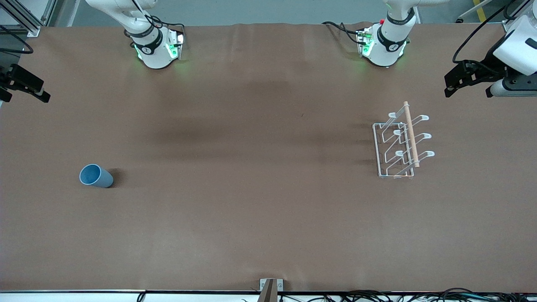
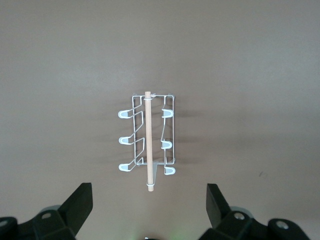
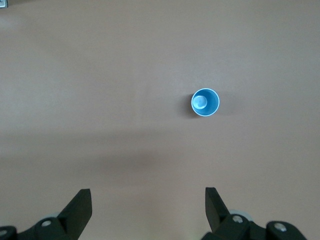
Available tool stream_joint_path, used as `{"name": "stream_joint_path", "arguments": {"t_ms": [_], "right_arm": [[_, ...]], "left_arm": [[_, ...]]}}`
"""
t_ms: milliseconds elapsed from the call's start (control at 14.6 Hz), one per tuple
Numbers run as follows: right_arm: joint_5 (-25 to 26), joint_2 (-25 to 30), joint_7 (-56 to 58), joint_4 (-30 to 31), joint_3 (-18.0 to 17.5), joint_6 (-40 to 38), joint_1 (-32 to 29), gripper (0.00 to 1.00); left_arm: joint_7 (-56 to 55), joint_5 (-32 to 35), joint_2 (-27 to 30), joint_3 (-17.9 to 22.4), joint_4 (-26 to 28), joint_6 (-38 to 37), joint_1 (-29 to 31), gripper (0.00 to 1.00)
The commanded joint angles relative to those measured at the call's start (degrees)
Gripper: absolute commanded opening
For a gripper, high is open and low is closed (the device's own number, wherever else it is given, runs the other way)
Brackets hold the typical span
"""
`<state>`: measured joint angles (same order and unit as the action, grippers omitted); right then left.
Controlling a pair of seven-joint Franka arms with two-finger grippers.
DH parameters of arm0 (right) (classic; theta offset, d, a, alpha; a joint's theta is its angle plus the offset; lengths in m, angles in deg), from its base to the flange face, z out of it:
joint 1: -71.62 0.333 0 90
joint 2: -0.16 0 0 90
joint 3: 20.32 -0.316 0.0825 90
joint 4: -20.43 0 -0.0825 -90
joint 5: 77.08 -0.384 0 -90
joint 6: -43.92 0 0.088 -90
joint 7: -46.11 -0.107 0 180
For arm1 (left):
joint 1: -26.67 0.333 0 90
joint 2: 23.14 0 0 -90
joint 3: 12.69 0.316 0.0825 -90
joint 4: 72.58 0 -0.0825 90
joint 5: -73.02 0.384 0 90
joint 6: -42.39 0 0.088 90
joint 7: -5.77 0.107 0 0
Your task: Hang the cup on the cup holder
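Cup (image 1: 96, 176), light blue, stands upright with its mouth up on the brown table (image 1: 251, 188), toward the right arm's end and nearer the front camera than anything else on it. The right gripper (image 3: 147, 212) hangs high over that end of the table, fingers spread wide and empty; the cup (image 3: 205, 102) sits well below it and a little ahead of its fingertips, touching nothing. Cup holder (image 1: 402, 142), a white wire rack with looped prongs and a wooden rod along its top, stands toward the left arm's end, farther from the front camera than the cup and well apart from it. The left gripper (image 2: 150, 207) hovers above the rack (image 2: 147, 140), open and empty.
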<state>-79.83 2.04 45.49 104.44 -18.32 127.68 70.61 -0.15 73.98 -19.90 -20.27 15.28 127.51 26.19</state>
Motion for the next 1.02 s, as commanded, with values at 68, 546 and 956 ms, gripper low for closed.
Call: {"name": "stream_joint_path", "arguments": {"t_ms": [68, 546, 956], "right_arm": [[-0.06, 0.31, 0.79, 0.62, -0.42, -0.17, -0.75, 1.00], [-0.06, 0.31, 0.79, 0.62, -0.42, 0.09, -0.75, 1.00], [-0.24, -0.91, 2.01, 0.80, -0.42, 1.50, -4.78, 1.00]], "left_arm": [[0.56, 0.27, 0.19, 0.02, -1.03, -0.83, 0.13, 1.00], [0.56, 0.27, -0.34, 0.02, -1.73, -0.83, 0.22, 1.00], [0.56, 0.27, -0.51, 0.02, -1.73, -0.75, 0.22, 1.00]]}}
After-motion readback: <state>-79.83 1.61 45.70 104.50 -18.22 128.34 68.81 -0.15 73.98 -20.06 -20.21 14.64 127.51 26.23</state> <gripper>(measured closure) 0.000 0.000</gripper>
